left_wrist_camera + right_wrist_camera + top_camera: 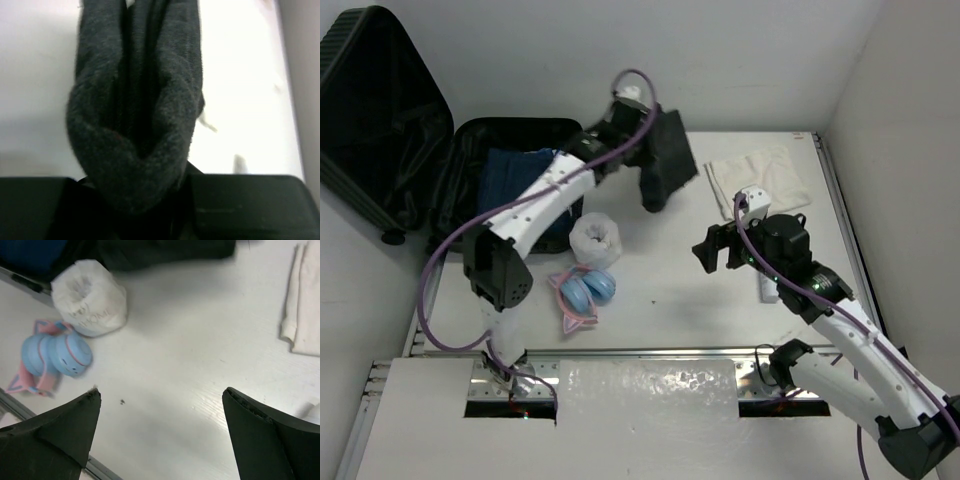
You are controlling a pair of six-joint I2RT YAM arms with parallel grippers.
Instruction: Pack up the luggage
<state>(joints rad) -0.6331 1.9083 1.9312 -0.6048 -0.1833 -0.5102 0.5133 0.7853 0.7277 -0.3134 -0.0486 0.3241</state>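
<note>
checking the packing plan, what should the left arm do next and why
Probably swing the left end effector left over the open luggage, then lower: it is shut on the black garment, which hangs over the table right of the case, which already holds blue clothing.

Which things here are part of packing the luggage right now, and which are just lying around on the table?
In the job:
luggage, lying open
dark folded garment, held up by the left arm
blue garment, already inside the luggage

Lying about, perhaps to be packed later:
white roll
blue and pink headphones
white cloth
</note>
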